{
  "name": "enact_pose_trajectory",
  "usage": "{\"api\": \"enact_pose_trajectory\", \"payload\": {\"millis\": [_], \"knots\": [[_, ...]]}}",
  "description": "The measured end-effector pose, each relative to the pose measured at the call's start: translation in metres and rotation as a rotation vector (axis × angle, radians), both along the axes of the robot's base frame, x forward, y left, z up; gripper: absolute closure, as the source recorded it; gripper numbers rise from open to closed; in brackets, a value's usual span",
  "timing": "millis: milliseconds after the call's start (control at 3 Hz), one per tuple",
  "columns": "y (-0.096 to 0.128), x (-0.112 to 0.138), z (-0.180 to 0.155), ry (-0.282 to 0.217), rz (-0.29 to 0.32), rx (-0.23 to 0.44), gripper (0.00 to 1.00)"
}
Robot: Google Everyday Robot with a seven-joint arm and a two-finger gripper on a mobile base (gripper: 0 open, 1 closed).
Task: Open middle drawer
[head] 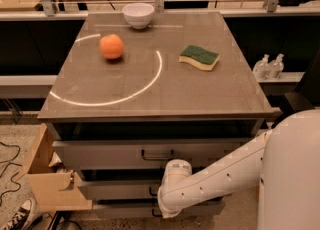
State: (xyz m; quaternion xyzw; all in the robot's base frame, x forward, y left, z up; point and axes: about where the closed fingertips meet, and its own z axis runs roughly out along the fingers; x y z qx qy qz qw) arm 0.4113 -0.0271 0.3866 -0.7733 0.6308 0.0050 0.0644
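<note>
The middle drawer [112,190] is the second of three grey drawers in the cabinet, with a low front panel. A dark gap shows above its front. Only the left edge of its small black handle [151,191] shows. My gripper [156,193] is at this handle, mostly hidden behind my white wrist [174,186]. My arm reaches in from the lower right. The taller top drawer [100,154] sits above it and the lowest drawer [120,209] below it.
On the cabinet top [150,99] lie an orange [111,46], a white bowl [138,14] and a green-and-yellow sponge [199,57]. An open cardboard box [50,184] stands at the left, and a shoe [15,216] lies beside it. Two bottles [268,66] stand at the right.
</note>
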Motion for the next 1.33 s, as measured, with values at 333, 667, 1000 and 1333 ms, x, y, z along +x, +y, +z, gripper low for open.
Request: {"api": "enact_pose_trajectory", "payload": {"millis": [333,667,1000,1333], "knots": [[0.0,-0.0001,0.002,0.0,0.0,0.0,0.95],[0.0,-0.0001,0.0023,0.0,0.0,0.0,1.0],[0.0,-0.0001,0.0023,0.0,0.0,0.0,1.0],[-0.0026,-0.0014,0.0047,-0.005,-0.005,0.0,1.0]]}}
